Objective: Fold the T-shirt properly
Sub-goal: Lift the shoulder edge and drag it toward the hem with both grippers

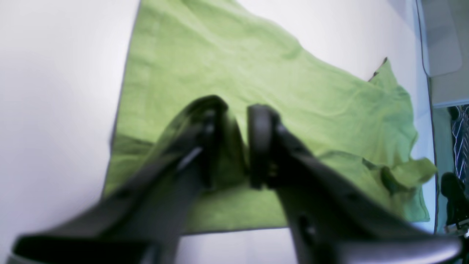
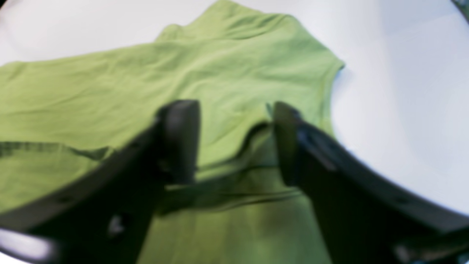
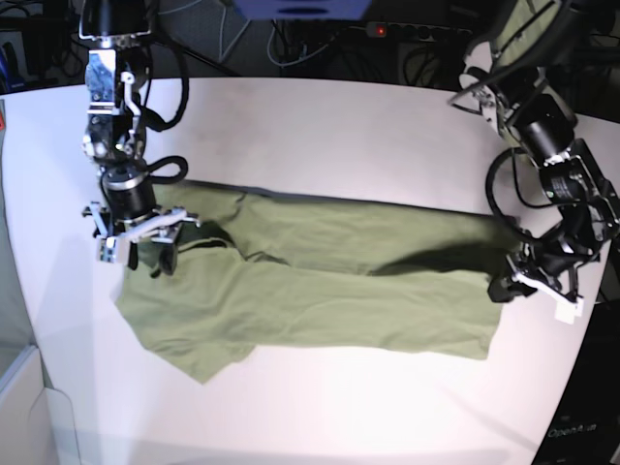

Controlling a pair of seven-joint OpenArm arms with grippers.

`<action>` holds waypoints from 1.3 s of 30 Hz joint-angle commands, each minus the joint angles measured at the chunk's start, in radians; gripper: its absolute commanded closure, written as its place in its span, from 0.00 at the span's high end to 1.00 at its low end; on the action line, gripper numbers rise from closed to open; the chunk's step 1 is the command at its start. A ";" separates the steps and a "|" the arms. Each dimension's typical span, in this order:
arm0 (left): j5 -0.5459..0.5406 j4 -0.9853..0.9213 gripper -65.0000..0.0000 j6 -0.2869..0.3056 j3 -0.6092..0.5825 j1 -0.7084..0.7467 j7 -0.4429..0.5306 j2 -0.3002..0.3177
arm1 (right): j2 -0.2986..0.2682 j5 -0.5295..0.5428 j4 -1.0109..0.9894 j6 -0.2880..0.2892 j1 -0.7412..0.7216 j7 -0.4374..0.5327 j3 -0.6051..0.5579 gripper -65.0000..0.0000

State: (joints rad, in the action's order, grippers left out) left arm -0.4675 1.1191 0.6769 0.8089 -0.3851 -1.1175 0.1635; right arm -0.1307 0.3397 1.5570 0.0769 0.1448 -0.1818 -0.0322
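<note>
The olive-green T-shirt [image 3: 320,291] lies spread lengthwise across the middle of the white table [image 3: 339,126], partly folded along its length. It also fills the left wrist view [image 1: 238,66] and the right wrist view [image 2: 220,73]. My left gripper [image 3: 504,288] is at the shirt's right end, raised above the table. Its jaws [image 1: 243,117] stand nearly together with a ridge of green cloth between them. My right gripper [image 3: 138,254] is at the shirt's left end. It is open [image 2: 236,139] and straddles a fold of cloth without closing on it. No white tag shows.
Cables and dark equipment [image 3: 387,39] line the table's far edge. The table's right edge is close behind my left gripper. A pale box [image 3: 19,407] sits at the lower left. Bare table lies in front of and behind the shirt.
</note>
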 commanded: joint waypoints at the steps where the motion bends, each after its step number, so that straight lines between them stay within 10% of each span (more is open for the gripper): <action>1: -0.023 0.020 0.38 0.005 -0.001 -0.024 0.017 0.014 | -0.005 0.003 0.016 0.004 -0.011 0.029 0.001 0.68; 7: -0.026 0.022 0.91 0.016 0.000 -0.004 0.017 0.029 | -0.005 0.003 0.024 0.004 0.034 0.040 0.010 0.81; 10: -0.026 0.022 0.98 0.017 0.002 0.010 0.018 0.032 | -0.004 0.003 0.023 0.004 0.065 0.040 0.031 0.80; 13: -0.026 0.022 0.86 0.017 0.002 0.011 0.018 0.032 | -0.004 0.003 0.015 0.004 0.072 0.040 0.033 0.63; 17: -0.024 0.020 0.28 0.008 -0.004 0.011 0.018 0.032 | -0.004 0.003 0.013 0.002 0.069 0.035 0.054 0.06; 19: -0.020 0.014 0.00 0.007 -0.004 0.011 0.018 0.035 | -0.004 0.003 0.007 0.002 0.066 0.031 0.068 0.00; 39: 0.269 -0.201 0.04 0.004 -0.006 0.019 0.204 -0.002 | -0.005 0.003 -0.117 0.004 0.054 0.038 0.073 0.01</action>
State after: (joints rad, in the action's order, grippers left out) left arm -0.2195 0.9112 0.6853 0.8062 -0.3473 -0.9100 0.1501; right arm -0.1272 0.3405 1.4227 0.0776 0.2062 -0.1684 0.0372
